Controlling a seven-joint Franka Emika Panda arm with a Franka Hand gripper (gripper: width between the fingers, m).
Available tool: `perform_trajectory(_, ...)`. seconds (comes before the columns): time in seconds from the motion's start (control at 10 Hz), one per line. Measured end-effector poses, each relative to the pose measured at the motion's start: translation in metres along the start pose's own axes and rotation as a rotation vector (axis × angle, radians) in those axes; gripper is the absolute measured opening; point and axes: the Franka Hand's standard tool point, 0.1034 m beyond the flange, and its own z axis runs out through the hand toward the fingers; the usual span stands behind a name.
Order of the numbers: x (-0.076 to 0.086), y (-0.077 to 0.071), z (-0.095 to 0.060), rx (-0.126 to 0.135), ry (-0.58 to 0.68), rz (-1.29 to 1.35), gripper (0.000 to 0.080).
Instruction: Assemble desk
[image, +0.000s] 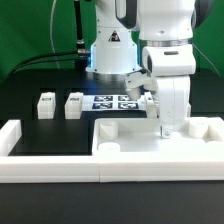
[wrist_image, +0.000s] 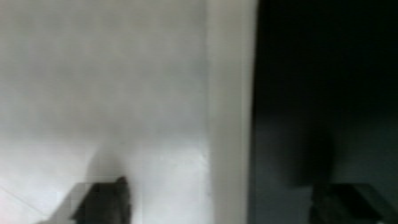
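The white tabletop panel (image: 125, 133) lies flat on the black table, just behind the front border wall. My gripper (image: 166, 128) reaches straight down onto the middle of the panel's back edge. In the wrist view the panel (wrist_image: 107, 90) fills one side and the dark table the other, and the panel's edge runs between my fingers. The gripper (wrist_image: 222, 205) is open, with one finger (wrist_image: 98, 200) over the panel and the other over the table. Two white block legs (image: 45, 105) (image: 73, 104) stand side by side at the exterior view's left. Another leg partly shows behind the gripper.
The marker board (image: 113, 101) lies behind the panel, near the robot's base (image: 108, 55). The long low white border wall (image: 100, 165) runs along the front and turns up at both ends. Black cables lie at the back left.
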Motion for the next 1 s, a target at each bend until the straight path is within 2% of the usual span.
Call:
perform_trajectory(0.1,0.001,0.001,-0.011,-0.011,-0.003,0.03,0.0584)
perform_trajectory(0.2,0.004,0.001,-0.022,-0.027,-0.005,0.062,0.0635)
perform_trajectory(0.3,0.004,-0.001,-0.033,-0.041,-0.006,0.1,0.0635)
perform_trajectory(0.5,0.006,-0.015,-0.049,-0.123,0.03,0.225,0.0647)
perform_trajectory(0.6,0.008,-0.028,-0.047,-0.12,0.04,0.313,0.0649)
perform_trajectory(0.7,0.016,-0.035,-0.044,-0.13,0.056,0.366,0.0649)
perform_trajectory(1.0,0.016,-0.036,-0.043,-0.131,0.06,0.373,0.0649)
